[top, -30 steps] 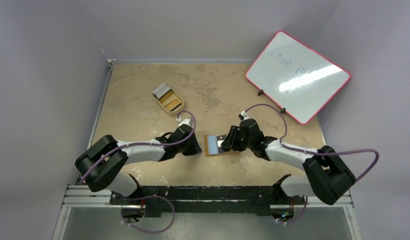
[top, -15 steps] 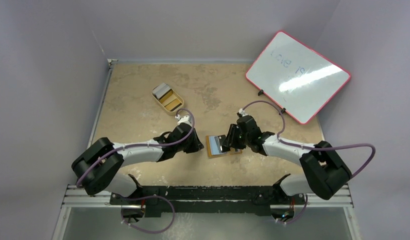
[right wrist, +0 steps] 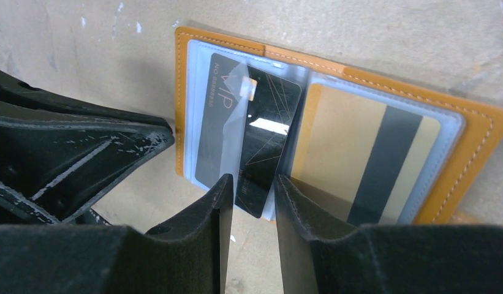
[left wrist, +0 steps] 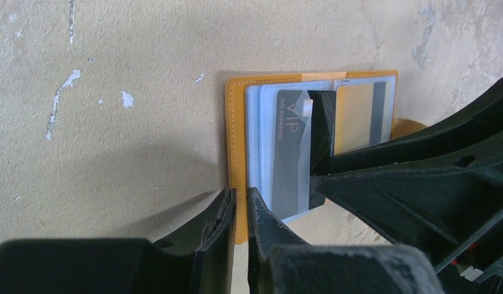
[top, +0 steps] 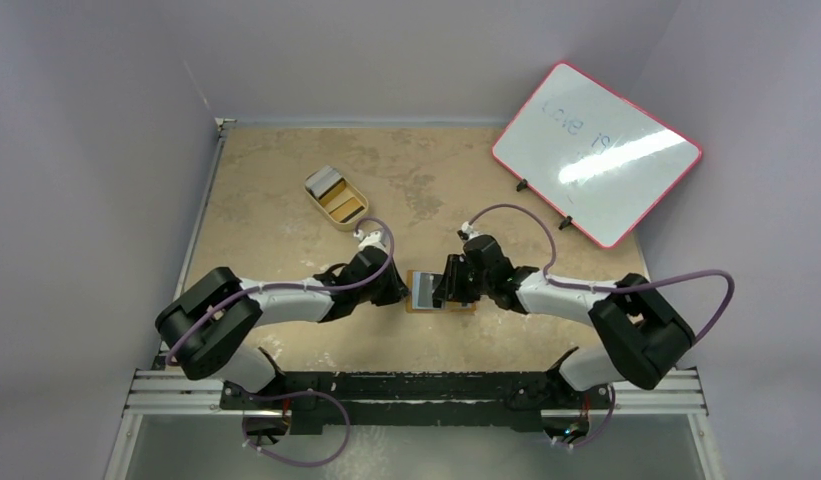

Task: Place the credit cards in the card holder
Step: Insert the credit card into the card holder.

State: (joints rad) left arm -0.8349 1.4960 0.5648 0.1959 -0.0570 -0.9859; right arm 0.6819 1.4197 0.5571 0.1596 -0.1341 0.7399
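The orange-tan card holder [top: 414,304] lies open on the table between my two grippers. In the left wrist view its orange edge [left wrist: 236,122] sits pinched between my left gripper's [left wrist: 241,199] nearly closed fingers. A dark grey card marked VIP [right wrist: 261,122] sits tilted, partly inside a clear pocket. A gold-brown card with a dark stripe [right wrist: 340,141] fills the pocket beside it. My right gripper [right wrist: 252,184] hovers over the dark card's lower end, with its jaws a narrow gap apart. More cards [top: 338,200] lie in the cream tray.
The cream oval tray [top: 311,183] stands at the back left. A pink-framed whiteboard [top: 596,150] leans at the back right. My left gripper [top: 398,292] and right gripper [top: 444,290] are close together at the wallet.
My right gripper has moved left over the open wallet. The wallet has shifted a little to the left. My left gripper has stayed at the wallet's left edge.
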